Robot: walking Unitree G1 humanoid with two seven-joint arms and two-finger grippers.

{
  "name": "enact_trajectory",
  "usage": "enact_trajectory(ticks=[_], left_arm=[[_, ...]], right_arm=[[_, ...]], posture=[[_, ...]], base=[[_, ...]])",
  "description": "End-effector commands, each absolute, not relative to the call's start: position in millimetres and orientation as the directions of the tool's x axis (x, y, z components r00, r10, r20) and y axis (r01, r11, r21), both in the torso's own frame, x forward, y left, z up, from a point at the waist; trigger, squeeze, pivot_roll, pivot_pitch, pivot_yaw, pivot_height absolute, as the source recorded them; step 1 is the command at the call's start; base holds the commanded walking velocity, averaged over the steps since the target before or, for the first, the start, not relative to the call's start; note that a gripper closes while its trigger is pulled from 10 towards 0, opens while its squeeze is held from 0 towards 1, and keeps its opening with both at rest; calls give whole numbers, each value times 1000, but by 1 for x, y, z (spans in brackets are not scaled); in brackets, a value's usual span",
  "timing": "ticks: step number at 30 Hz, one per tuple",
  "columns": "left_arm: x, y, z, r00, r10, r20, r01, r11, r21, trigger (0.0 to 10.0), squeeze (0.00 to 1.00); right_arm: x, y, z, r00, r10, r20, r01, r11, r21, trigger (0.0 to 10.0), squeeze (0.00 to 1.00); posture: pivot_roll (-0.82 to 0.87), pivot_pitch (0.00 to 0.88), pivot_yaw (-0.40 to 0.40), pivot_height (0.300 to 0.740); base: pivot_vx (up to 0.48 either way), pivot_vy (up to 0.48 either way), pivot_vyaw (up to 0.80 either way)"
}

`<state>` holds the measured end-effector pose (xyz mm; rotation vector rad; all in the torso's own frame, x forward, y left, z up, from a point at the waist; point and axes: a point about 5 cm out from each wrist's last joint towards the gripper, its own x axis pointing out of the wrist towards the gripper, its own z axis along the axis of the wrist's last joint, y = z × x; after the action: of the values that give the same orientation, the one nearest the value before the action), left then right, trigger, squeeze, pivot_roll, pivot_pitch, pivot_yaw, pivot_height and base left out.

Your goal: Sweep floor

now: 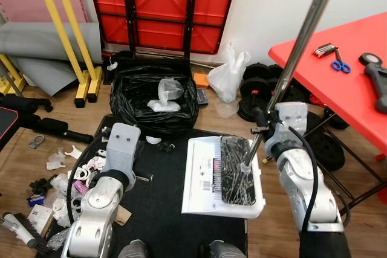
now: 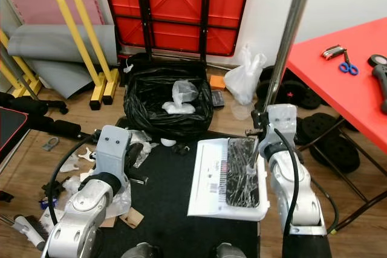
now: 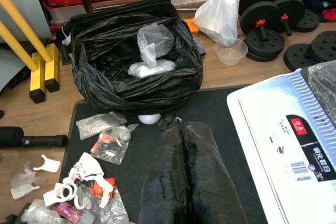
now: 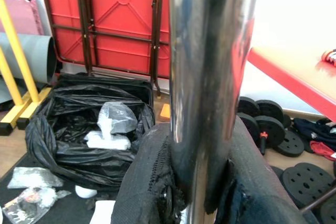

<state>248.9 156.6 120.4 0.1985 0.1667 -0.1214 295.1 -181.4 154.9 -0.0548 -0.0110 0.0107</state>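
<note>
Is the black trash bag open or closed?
Open. The black trash bag has its mouth spread wide, and clear crumpled plastic lies inside it.

Below me the wooden floor (image 1: 24,167) carries a black mat (image 1: 157,209). A white dustpan (image 1: 202,179) is held over the mat by its pole. A black bin bag (image 1: 154,98), open, sits at the mat's far edge. Scraps of litter (image 1: 78,176) lie scattered along the mat's left edge and onto the wood. To my right, the red bench (image 1: 344,83) bears blue scissors (image 1: 340,64).
</note>
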Motion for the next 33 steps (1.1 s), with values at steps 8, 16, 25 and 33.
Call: enact_trajectory(ticks=[8, 16, 25, 33], left_arm=[[252, 154, 126, 982, -116, -147, 145, 969, 201, 10000, 0], [253, 155, 126, 984, -109, -143, 137, 970, 200, 10000, 0], [251, 155, 126, 982, -116, -146, 144, 970, 198, 10000, 0], [249, 156, 127, 982, -118, -149, 146, 970, 196, 10000, 0]], right_arm=[[307, -177, 177, 995, 25, 99, -25, 1000, 2, 10000, 0], [311, -178, 177, 995, 45, 88, -50, 997, 57, 10000, 0], [312, -182, 180, 994, 42, 102, -47, 998, 44, 10000, 0], [312, -181, 181, 992, 49, 113, -54, 998, 40, 10000, 0]], posture=[[-72, 147, -131, 675], [-69, 146, -133, 645], [-67, 153, -132, 615], [-65, 165, -125, 595]], base=[[0, 0, 0], [0, 0, 0], [0, 0, 0], [0, 0, 0]])
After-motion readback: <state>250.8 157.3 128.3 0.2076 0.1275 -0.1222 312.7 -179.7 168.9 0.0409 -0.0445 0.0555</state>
